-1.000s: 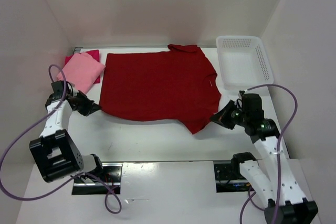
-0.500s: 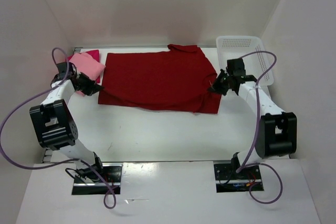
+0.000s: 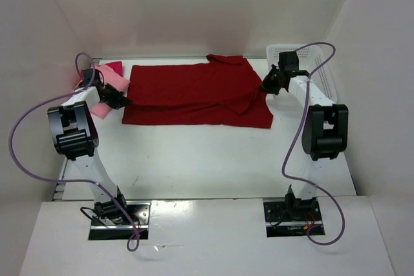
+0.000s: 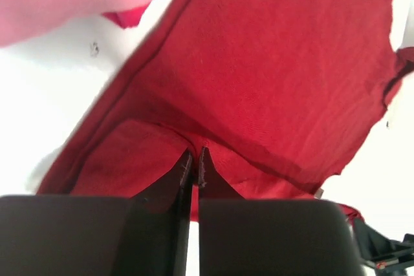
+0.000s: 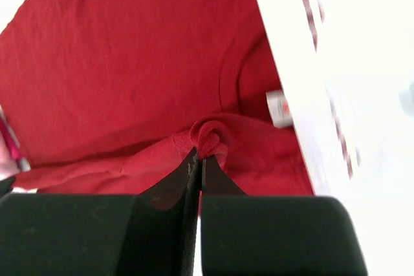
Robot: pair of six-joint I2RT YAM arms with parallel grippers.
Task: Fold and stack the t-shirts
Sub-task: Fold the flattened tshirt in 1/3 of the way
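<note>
- Two pinches, both clamped on dark red t-shirt (image 3: 194,92): left gripper (image 4: 194,159) on a hem fold, right gripper (image 5: 197,156) on a bunched edge.
- Could slip off such thin bites; could land skewed.
- Could drag light pink t-shirt (image 3: 110,77) at 9 o'clock, or snag basket (image 3: 326,79) at 2 o'clock.
- Visible from wrists only: each bite. From above only: shirt spread at centre of table (image 3: 194,153), near half doubled toward 12 o'clock.
</note>
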